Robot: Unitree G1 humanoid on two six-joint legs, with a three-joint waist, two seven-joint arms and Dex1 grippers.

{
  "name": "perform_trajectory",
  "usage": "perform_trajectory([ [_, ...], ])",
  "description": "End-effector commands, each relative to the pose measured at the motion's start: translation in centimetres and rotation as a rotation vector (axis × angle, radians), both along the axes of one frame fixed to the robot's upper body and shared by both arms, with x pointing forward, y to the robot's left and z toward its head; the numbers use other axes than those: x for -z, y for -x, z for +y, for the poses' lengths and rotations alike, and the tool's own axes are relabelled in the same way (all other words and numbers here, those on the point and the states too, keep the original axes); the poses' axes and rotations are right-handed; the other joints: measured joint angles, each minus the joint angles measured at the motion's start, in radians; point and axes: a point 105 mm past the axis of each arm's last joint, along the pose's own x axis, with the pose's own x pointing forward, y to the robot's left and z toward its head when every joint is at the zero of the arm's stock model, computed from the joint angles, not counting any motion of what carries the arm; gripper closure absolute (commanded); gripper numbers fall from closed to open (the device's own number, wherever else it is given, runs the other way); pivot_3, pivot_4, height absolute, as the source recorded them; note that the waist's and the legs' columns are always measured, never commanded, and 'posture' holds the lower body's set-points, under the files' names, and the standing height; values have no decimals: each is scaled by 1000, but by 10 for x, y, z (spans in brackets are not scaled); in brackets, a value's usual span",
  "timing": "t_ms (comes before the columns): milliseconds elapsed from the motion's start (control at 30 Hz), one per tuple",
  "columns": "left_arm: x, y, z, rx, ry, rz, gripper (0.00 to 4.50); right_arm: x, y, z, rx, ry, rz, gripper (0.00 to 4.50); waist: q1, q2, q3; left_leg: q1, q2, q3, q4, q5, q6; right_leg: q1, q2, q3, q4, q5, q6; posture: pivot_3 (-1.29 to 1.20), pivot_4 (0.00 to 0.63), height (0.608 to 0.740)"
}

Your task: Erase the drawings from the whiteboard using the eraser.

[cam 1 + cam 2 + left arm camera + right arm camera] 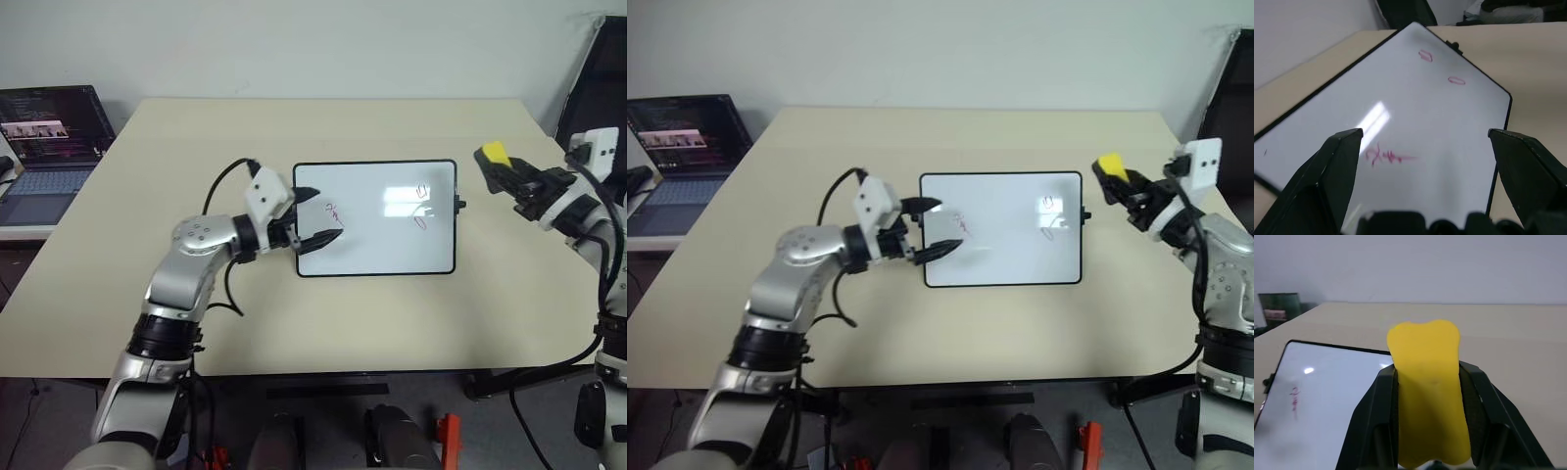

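Eraser [496,153]: a small yellow block, clamped between the jaws of the right gripper [511,176], held in the air just off the right short side of the whiteboard and not touching it; in the right wrist view it is seen squeezed at its waist, its free end projecting past the fingertips. Whiteboard [382,245]: a white panel in a thin black frame, laid flat at the middle of the worktop [323,323]. Drawings, all in red and all unerased: a scribble [334,211] near the left end of the panel, and two small loops [422,191] and [419,222] near the right end. Left gripper [318,215]: jaws apart and empty, poised over the left end of the panel with the scribble lying between the fingertips as viewed from the left wrist; contact with the surface cannot be told. Laptop [47,147]: open, on a separate surface beyond the left edge of the worktop. Step in hand, as judged: the eraser is to be brought down onto the nearer loops. It is best done with the free end pressed flat, short strokes kept inside the frame, and the panel steadied at its left end against sliding.
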Motion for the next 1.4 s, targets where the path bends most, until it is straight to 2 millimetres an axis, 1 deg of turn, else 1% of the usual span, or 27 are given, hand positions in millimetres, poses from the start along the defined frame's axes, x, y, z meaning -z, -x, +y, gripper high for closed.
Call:
perform_trajectory([
  [33,-16,11,20,-6,14,-61,0,-23,6,26,-80,152,-130,3171,-1,0,0,0,0,0,0,0,0,0,0,0,0,0,0,0,150,740],
  [133,-14,11,40,-70,6,-72,0,-23,6,42,-128,218,-157,3172,-1,0,0,0,1,0,0,0,0,-1,0,-1,1,-1,-1,0,150,740],
  [200,-13,11,55,-115,-6,-74,0,-16,7,63,-194,314,-182,3172,-1,0,0,0,1,0,0,0,0,-1,0,-1,0,-1,-1,0,150,740],
  [233,-13,12,59,-126,-10,-74,0,-13,7,71,-217,348,-192,3172,0,0,0,0,1,0,0,0,0,-1,0,-1,0,-1,-1,0,150,740],
  [267,-12,12,61,-131,-12,-74,0,-12,6,76,-229,368,-199,3172,0,0,0,0,1,0,0,0,0,-1,0,-1,0,-1,-1,0,150,740],
  [300,-10,12,63,-135,-27,-70,0,-8,5,86,-253,405,-220,3173,0,0,0,0,1,0,0,0,0,-1,0,-1,0,-1,-1,0,150,740],
  [333,-6,13,64,-128,-50,-63,0,-7,4,103,-283,432,-256,3173,0,0,0,0,1,0,0,0,0,-1,0,-1,0,-1,-1,0,150,740],
  [400,-3,16,61,-104,-69,-62,0,-5,2,126,-319,463,-312,3173,-4,0,0,0,1,0,0,0,0,-1,0,-1,1,-1,-1,0,150,740],
  [467,-20,20,51,-57,-8,-65,0,3,-5,152,-327,562,-390,3173,-4,0,1,0,2,0,0,0,0,-2,1,-1,1,-1,-2,0,150,740],
  [500,-25,21,50,-49,-1,-65,0,8,-7,163,-338,602,-417,3173,-3,-1,1,0,2,0,0,0,0,-2,1,-1,2,-1,-2,0,150,740],
  [533,-25,21,52,-54,-10,-58,0,12,-10,170,-342,620,-432,3173,-3,-1,1,-1,2,0,0,0,0,-3,1,-1,2,-1,-2,0,150,740],
  [600,-19,23,57,-51,-61,-37,0,14,-16,177,-333,627,-446,3173,-2,-1,1,-1,2,0,0,0,0,-3,1,-1,2,-1,-2,0,150,740],
  [733,-25,26,57,-44,-56,-29,0,19,-28,186,-325,640,-473,3173,3,-1,1,-2,1,0,0,0,0,-3,0,-2,2,-1,-3,0,150,740],
  [800,-22,27,59,-51,-76,-16,0,23,-32,188,-324,653,-478,3173,2,-2,1,-2,1,0,0,0,0,-3,0,-2,2,-1,-3,0,150,740],
  [1033,-20,33,58,-47,-71,6,0,32,-44,188,-329,657,-460,3173,-3,-2,1,-1,2,-1,-1,0,0,-4,0,-2,3,-1,-3,0,150,740],
  [1167,-18,35,61,-59,-82,20,0,46,-47,188,-357,685,-434,3173,-3,-2,1,-1,2,-1,-1,0,0,-4,0,-2,4,-1,-3,0,150,740],
  [1300,-18,36,62,-63,-83,24,0,49,-54,189,-348,674,-416,3173,-4,-2,1,-1,2,-1,-1,0,0,-4,0,-2,4,-1,-4,0,150,740],
  [1400,-17,36,62,-65,-83,27,0,60,-61,188,-332,712,-377,3174,-7,-2,1,0,2,0,-1,0,0,-4,0,-2,4,-1,-4,0,150,740],
])
